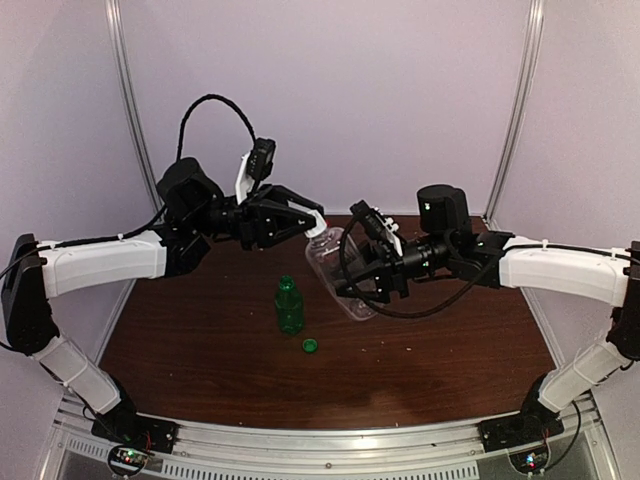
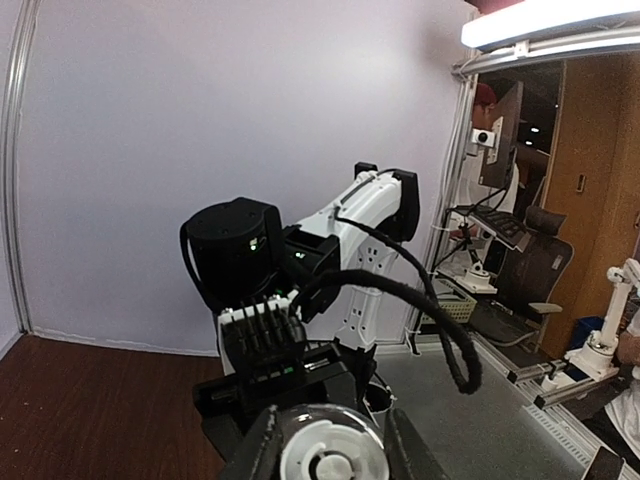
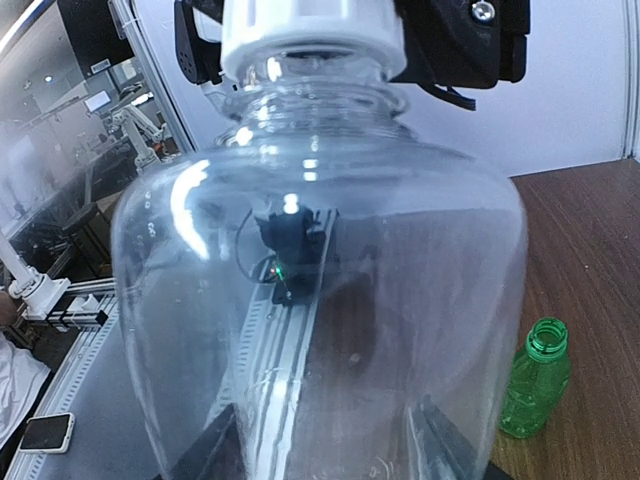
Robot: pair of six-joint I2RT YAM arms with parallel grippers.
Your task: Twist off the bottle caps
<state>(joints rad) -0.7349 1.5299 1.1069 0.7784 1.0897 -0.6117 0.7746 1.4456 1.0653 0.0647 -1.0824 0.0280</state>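
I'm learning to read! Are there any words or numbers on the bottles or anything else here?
None can be read.
The clear bottle, white cap, green bottle and green cap: no writing shows.
The phone: too small to tell.

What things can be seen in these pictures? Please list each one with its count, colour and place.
clear bottle: one, transparent, held tilted above the table between the two grippers
white cap: one, white, on the neck of the clear bottle
green bottle: one, green, upright on the table, mouth open
green cap: one, green, lying on the table beside the green bottle
table: one, dark brown wood, under everything
left gripper: one, black, shut on the white cap
right gripper: one, black, shut on the body of the clear bottle
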